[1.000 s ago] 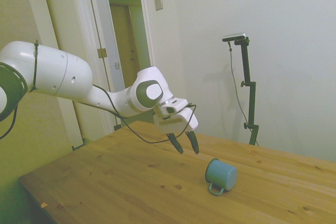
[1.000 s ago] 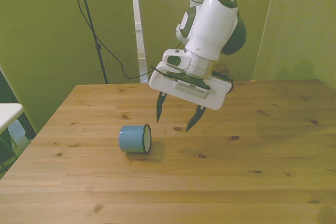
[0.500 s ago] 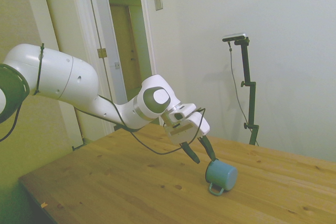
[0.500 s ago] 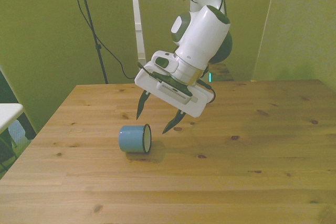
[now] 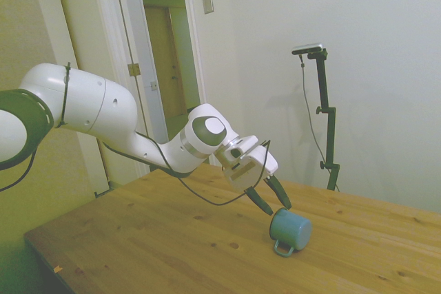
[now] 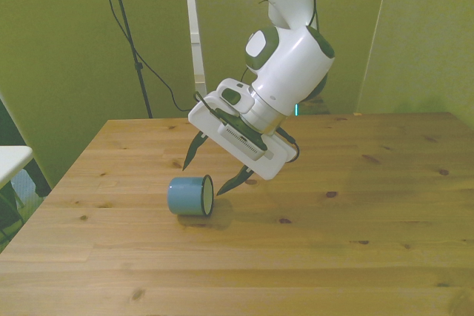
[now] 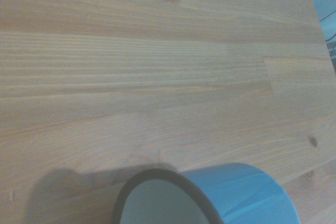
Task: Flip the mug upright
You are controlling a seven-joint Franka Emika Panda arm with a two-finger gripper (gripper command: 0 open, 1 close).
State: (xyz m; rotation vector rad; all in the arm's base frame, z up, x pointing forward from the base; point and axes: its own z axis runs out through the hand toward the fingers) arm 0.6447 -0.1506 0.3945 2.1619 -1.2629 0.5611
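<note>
The mug (image 6: pixel 190 195) lies on its side on the wooden desk (image 6: pixel 333 257), its open mouth turned toward the front view's right. In the front view its loop handle is hidden. The side view shows the handle low against the desk on the camera's side, the closed base facing that camera. The wrist view cuts the mug (image 7: pixel 210 195) off, showing only part of the dark rim, the pale inside and a strip of blue-teal wall, all rather soft in focus.

The pincer (image 6: pixel 213 171) hangs tilted just above the mug, its two dark tapered fingers spread apart and grasping nothing. In the front view one fingertip sits over the mug's far side and the other close by the rim. Whether either tip touches the mug is hard to tell, though in the side view they seem just clear of it.

The mug sits toward the front view's left of the desk, with bare knotty plank all around it and the edges well off.
</note>
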